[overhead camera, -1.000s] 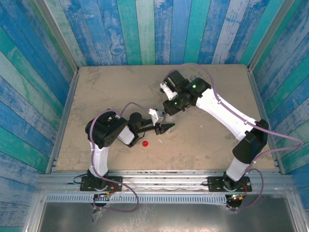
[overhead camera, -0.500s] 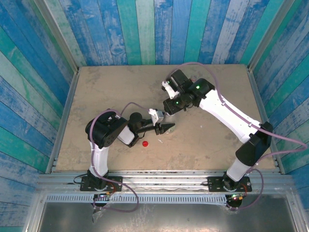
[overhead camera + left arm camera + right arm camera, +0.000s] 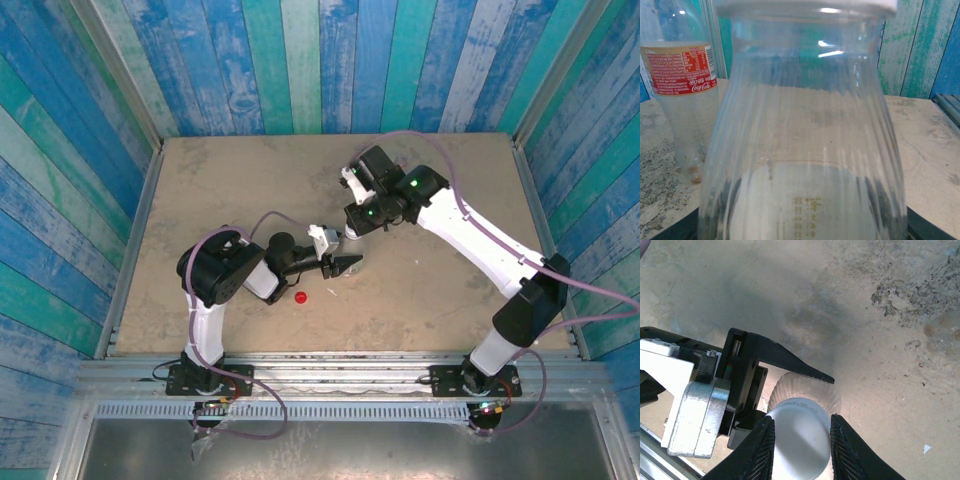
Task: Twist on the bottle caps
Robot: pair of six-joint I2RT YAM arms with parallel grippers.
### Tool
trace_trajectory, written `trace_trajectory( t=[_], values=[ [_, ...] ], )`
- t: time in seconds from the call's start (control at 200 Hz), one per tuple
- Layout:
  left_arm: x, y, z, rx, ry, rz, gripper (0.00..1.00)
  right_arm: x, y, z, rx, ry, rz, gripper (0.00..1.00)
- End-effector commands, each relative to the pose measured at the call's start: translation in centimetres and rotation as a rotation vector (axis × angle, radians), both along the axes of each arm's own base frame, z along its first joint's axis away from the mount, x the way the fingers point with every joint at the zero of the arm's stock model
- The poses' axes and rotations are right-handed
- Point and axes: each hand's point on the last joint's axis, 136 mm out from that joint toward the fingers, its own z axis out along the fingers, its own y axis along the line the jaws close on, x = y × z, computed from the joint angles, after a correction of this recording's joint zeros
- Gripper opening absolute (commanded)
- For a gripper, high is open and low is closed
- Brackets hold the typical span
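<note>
From the top view, I judge the job under halfway done. The red cap (image 3: 301, 297) lies loose on the table (image 3: 220, 190), just near of the left arm, so that one is plainly not yet on. The left gripper (image 3: 343, 263) reaches toward the middle of the table and the right arm (image 3: 470, 240) bends in over it from the far right. From up here I cannot make out what either tool holds.

The left wrist view supplies that. The clear bottle (image 3: 805, 125) stands upright right against the lens, with dark finger edges at both lower corners, so I read the left gripper as clamped on its body. A white cap (image 3: 805, 4) sits across its top. To the left and farther off stands the red-label bottle (image 3: 685, 70), also upright. Its neck runs out of the frame, so I cannot tell here whether it is open.

The right wrist view looks straight down on the white cap. The right gripper (image 3: 802, 417) has a finger pressed against each side of it, so I take it as gripped. Below it the left gripper's black finger lies along the bottle's shoulder. No view shows how far the cap is threaded down. In my judgement this cap has yet to be tightened, and the red cap and its bottle are left after that.
</note>
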Motion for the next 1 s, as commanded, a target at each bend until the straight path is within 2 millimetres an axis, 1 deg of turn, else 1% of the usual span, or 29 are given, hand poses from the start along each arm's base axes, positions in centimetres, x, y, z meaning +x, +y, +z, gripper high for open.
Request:
trace_trajectory(
  t=[0.0,0.09,0.21,0.306,0.421,0.471,0.541,0.721,0.806,0.992],
  values=[
    [-0.7,0.1,-4.2,0.102,0.131,-0.012,0.60,-0.5,-1.2,-0.5,-0.030,0.020,-0.022,0.32],
    [-0.7,0.0,-4.1,0.101,0.131,-0.013,0.60,-0.7,-1.7,-0.2,-0.028,0.007,-0.039,0.33],
    [-0.7,0.0,-4.1,0.100,0.131,-0.016,0.60,-0.9,-2.1,0.4,-0.005,-0.007,-0.057,0.40],
    [-0.7,-0.1,-4.1,0.097,0.133,-0.018,0.60,-1.0,-2.0,0.9,0.015,-0.016,-0.057,0.43],
    [-0.7,-0.1,-4.2,0.099,0.135,-0.018,0.60,-0.8,-1.8,1.5,0.032,-0.033,-0.057,0.43],
    [-0.7,-0.1,-4.2,0.100,0.137,-0.019,0.60,-0.7,-1.9,1.5,0.032,-0.037,-0.058,0.43],
    [-0.7,-0.1,-4.1,0.097,0.136,-0.020,0.60,-0.7,-1.8,1.0,0.024,-0.025,-0.057,0.42],
    [-0.7,-0.1,-4.2,0.099,0.136,-0.020,0.60,-0.8,-1.9,-0.4,0.001,0.008,-0.055,0.35],
    [-0.7,-0.1,-4.1,0.098,0.135,-0.020,0.60,-0.9,-2.0,-0.5,0.000,0.010,-0.056,0.32],
    [-0.7,-0.1,-4.2,0.100,0.136,-0.018,0.60,-0.9,-1.9,-0.6,0.007,0.017,-0.052,0.30]
  ],
)
